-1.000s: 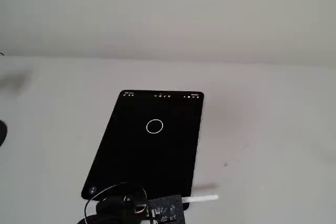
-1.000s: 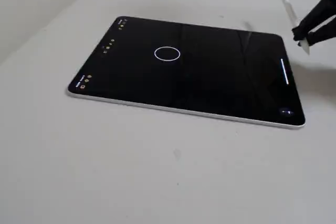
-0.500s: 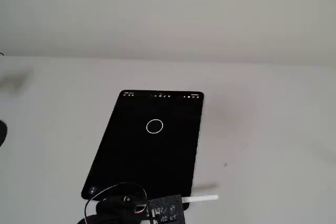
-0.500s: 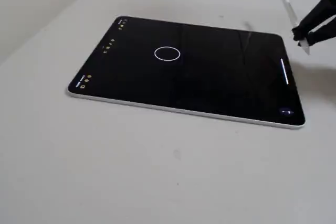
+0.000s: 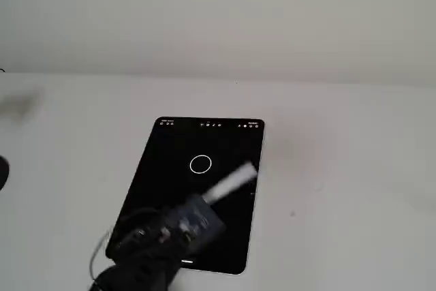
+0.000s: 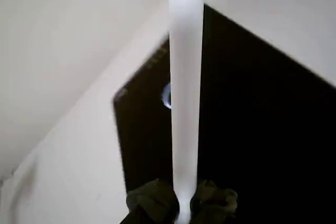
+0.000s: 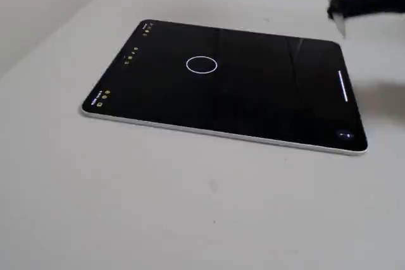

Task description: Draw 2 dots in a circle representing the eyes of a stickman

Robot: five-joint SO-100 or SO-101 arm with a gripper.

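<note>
Circle (image 5: 200,164), a thin white outline ring, lay on the upper middle of the black tablet screen (image 5: 170,189); its interior showed plain black in both fixed views. Small toolbar icons (image 5: 211,125) lined the screen's far edge in a fixed view. White cylindrical stylus (image 5: 230,185) was clamped in the dark gripper (image 6: 184,203), the jaws closed on its lower end in the wrist view. Its tip hung well away from the ring in a fixed view; contact with the glass could not be judged. Tablet rested flat on the pale grey bench (image 7: 190,207).
</note>
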